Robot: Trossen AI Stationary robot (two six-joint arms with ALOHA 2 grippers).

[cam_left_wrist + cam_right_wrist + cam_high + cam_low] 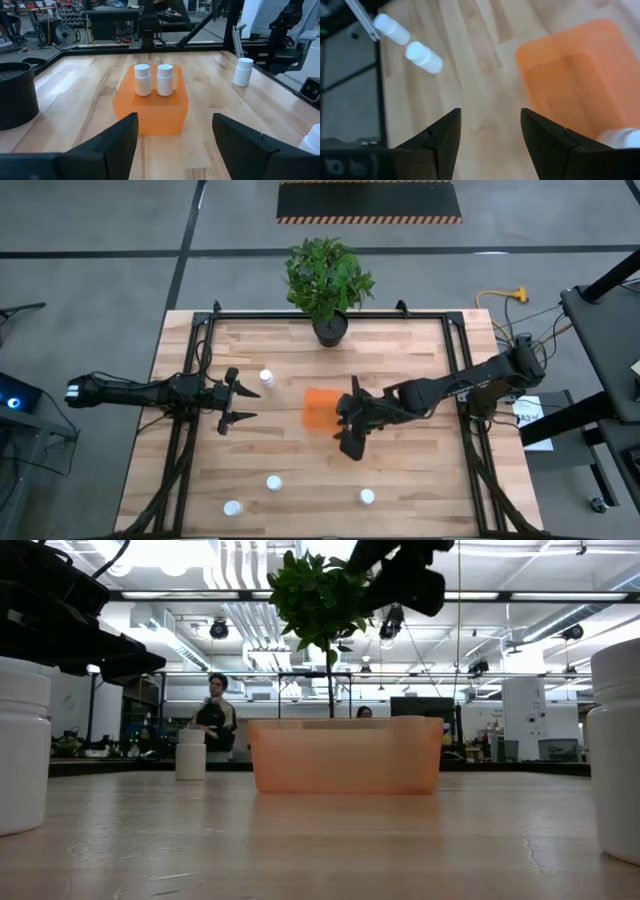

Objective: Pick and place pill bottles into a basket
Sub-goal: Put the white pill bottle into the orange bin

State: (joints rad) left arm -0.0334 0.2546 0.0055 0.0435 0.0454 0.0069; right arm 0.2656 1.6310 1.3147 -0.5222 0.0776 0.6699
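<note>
The orange basket (318, 408) stands mid-table, and the left wrist view (150, 107) shows two white pill bottles (142, 79) (165, 79) upright in it. Several more bottles stand on the table: one (266, 378) just far of my left gripper and three near the front edge (273, 482) (232, 507) (367, 497). My left gripper (245, 402) is open and empty to the basket's left, pointing at it (175, 125). My right gripper (347, 426) is open and empty above the basket's right end (490, 120).
A black pot with a green plant (328, 290) stands at the table's far edge, behind the basket. Black frame rails (190, 430) (470, 430) run along the table's left and right sides. People show in the room beyond the table (214, 715).
</note>
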